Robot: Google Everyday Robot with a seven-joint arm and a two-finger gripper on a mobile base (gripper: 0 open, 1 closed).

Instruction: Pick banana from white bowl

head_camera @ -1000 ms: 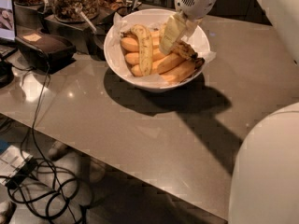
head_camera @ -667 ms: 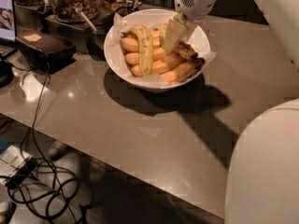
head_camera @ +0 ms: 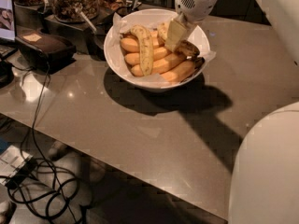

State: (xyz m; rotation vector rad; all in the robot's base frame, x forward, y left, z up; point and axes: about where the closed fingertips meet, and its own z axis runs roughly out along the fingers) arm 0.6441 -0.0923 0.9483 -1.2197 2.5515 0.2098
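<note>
Dark-ended speckled banana [head_camera: 188, 48] (hand [head_camera: 173, 40] over it)

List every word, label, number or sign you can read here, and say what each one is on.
No text can be read anywhere in this view.
Laptop screen, left edge: too blurred to read.
Tan label on the black box: no legible letters.
Pale item on the floor: too blurred.
Gripper, down in the white bowl over the bananas: no marking shows.
</note>
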